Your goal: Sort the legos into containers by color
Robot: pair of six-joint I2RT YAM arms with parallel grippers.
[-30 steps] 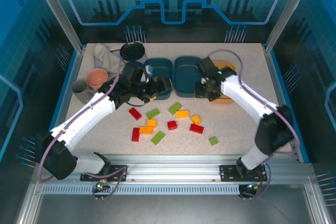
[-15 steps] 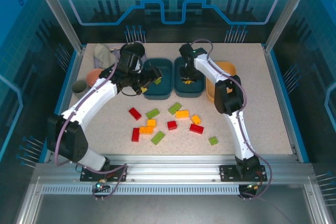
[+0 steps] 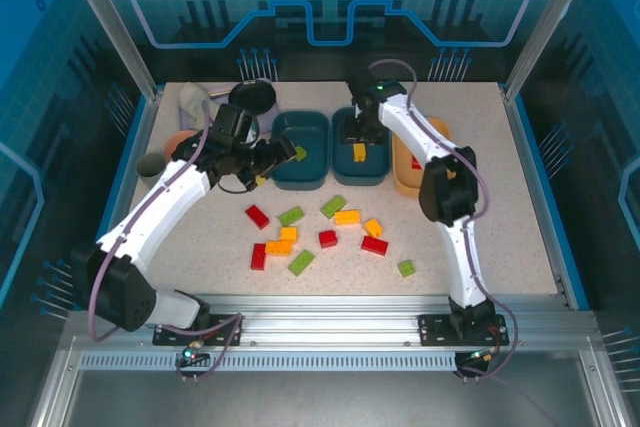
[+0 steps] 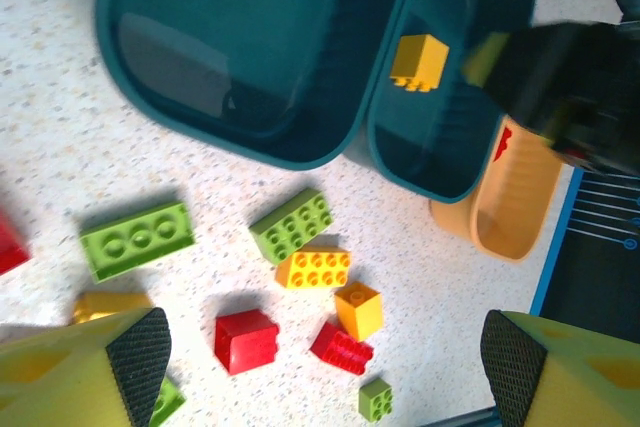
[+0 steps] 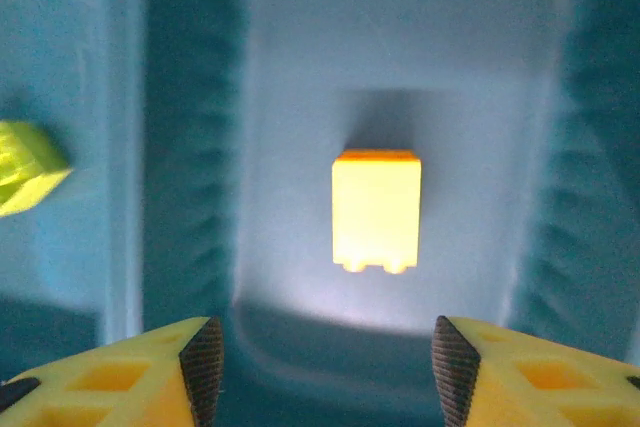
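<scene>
- The right claw [image 5: 325,372] hangs just above the middle tub [image 3: 375,169], jaws apart and holding nothing.
- A yellow brick [image 5: 375,212] lies flat on the middle tub's floor, directly under that claw and clear of both pads. The spread jaws fit a brick set free there, so this tub looks like the one for yellow.
- The left claw [image 4: 325,357] hovers to the left of the middle tub, on its near side. It is wide open and empty, and it faces down over the scattered pieces, which is a fair pose for choosing the next pick.
- The left tub [image 3: 295,175] sits against the middle tub's left side and holds a green brick [image 3: 299,154], so it seems to be the green bin.
- The orange tub [image 3: 405,182] stands just beside the middle tub on its right, with a red brick [image 3: 416,160] inside.
- About a dozen loose bricks [image 3: 347,217], red, green and yellow mixed, lie on the bench [image 3: 480,217] on the near side of the middle tub, between the two arms.
- With the three tubs packed in one row, either arm probably has a short carry from the pile.
- Most of the sorting is yet to do.
</scene>
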